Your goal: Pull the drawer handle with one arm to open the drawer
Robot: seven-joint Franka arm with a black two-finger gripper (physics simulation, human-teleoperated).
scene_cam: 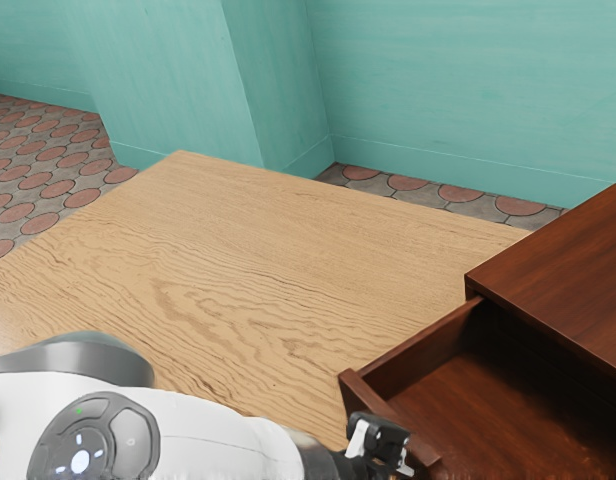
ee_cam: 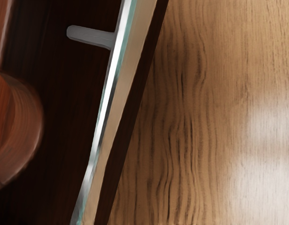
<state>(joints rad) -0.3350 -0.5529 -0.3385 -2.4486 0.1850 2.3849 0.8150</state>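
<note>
- Clearly open, the drawer (scene_cam: pixel 420 350) juts from the dark cabinet (scene_cam: pixel 568 270) on the wooden table (scene_cam: pixel 238 260).
- Its silver handle (ee_cam: pixel 114 108) lies close beneath the hand.
- The gripper (scene_cam: pixel 378 445) is at the drawer's front; I cannot tell whether it is grasping.

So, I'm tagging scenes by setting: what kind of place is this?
Likely a simulated home room: teal walls, a floor of round red tiles, and a dark drawer cabinet on a light wood table.

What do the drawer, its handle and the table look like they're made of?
Drawer: dark reddish-brown wood, seemingly polished, with faint grain. Handle: probably brushed or polished metal, a pale silvery bar with bright streaks of reflection. Table: light wood, maybe oak or a veneer, with bold wavy grain.
</note>
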